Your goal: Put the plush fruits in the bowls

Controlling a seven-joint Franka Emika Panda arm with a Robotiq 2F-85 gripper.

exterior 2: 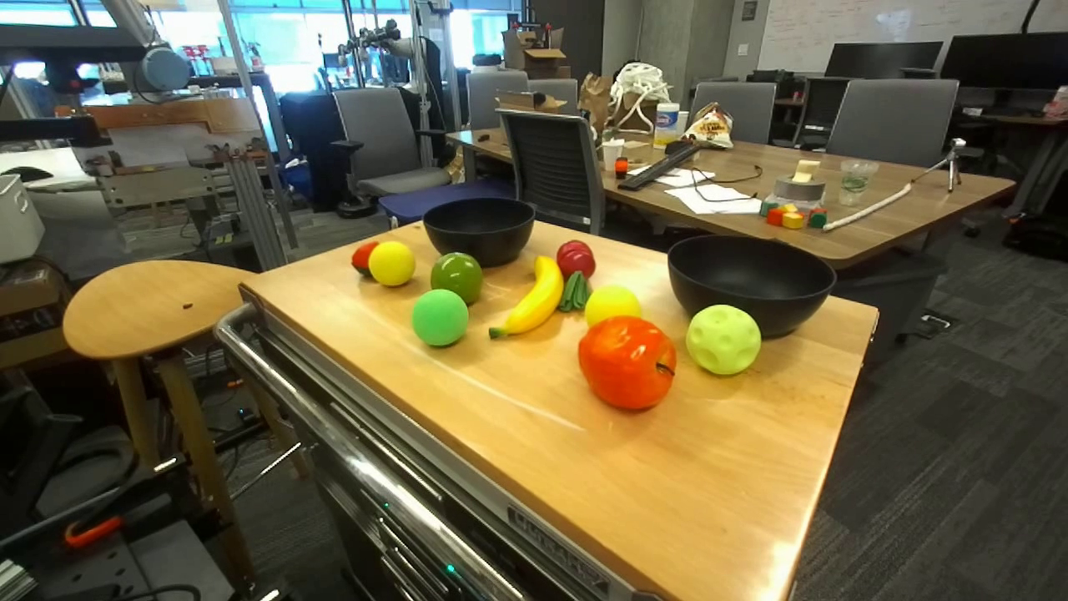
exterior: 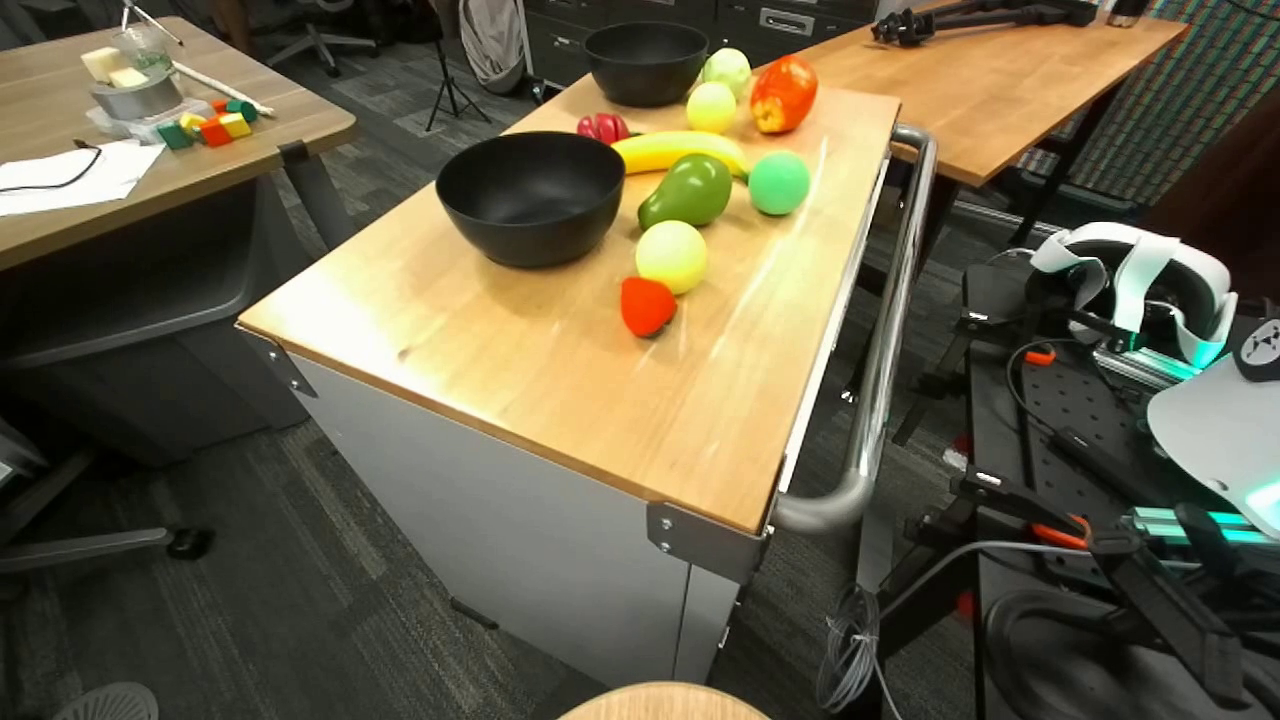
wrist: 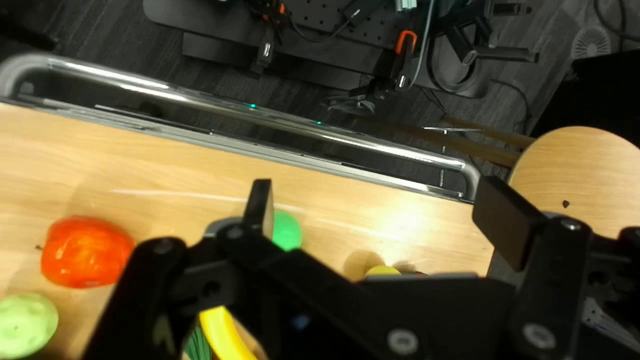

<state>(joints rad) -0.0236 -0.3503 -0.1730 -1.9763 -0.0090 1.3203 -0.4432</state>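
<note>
Two black bowls, the near bowl and the far bowl, stand on the wooden cart top; no fruit shows inside them. Beside them lie a yellow banana, a green avocado, a red-orange apple-like fruit, a dark red fruit beside green leaves, and a small red strawberry-like piece. My gripper shows only in the wrist view, open and empty above the cart. The apple-like fruit and part of the banana lie left of it; its body hides much below.
Balls lie among the fruits: green, dimpled lime and two yellow, one near the strawberry-like piece, one by the apple-like fruit. A metal handle bar runs along one cart edge. A round stool stands beside the cart.
</note>
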